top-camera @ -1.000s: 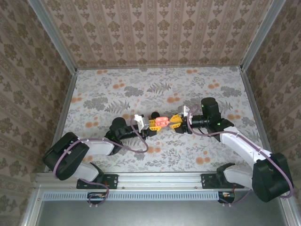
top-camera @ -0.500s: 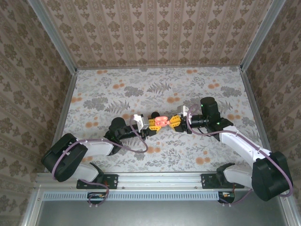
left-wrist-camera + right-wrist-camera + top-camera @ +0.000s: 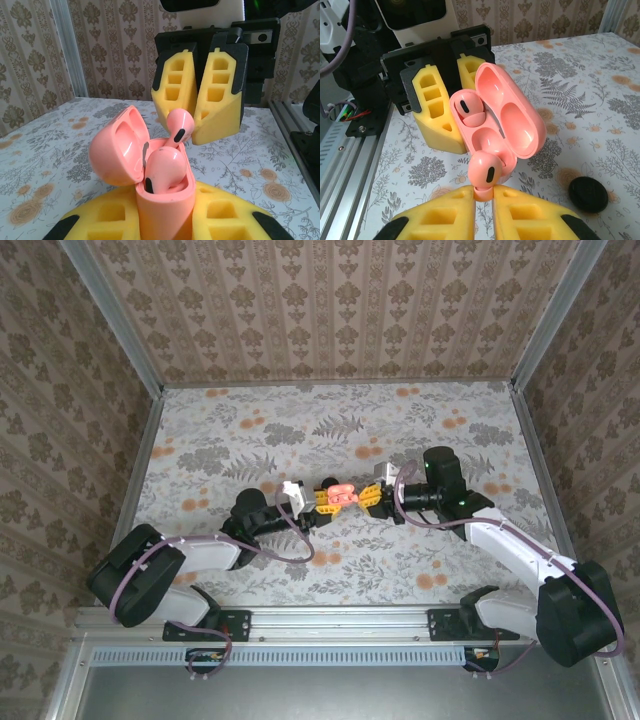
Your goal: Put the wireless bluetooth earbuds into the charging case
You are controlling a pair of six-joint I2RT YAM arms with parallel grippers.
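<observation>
1. Left gripper (image 3: 165, 220) is clenching the case (image 3: 165, 200) around its lower body, holding it upright above the table (image 3: 250, 430). Lid (image 3: 116, 152) is standing open.
2. First earbud (image 3: 161, 174) is sitting in one pocket of the case.
3. Right gripper (image 3: 482, 196) is pinching the second earbud (image 3: 484, 172) by one end, w/ its free end pointing at the case's empty pocket, right at the rim. Can't tell if it's touching.
4. Handling: earbud is prob. v. light, hard and glossy, so it's likely slipping or twisting if squeezed off-centre. Best to grip the end away from the case, leaving the case-side end free. Case looks rigid but smooth, so hold the body, not the lid.
5. Surroundings: black disc (image 3: 588, 194) is lying on the table well apart from the case, not blocking. The open lid and first earbud are crowding the empty pocket. Both sets of yellow fingers are working v. near the case, so there's a bump risk.
</observation>
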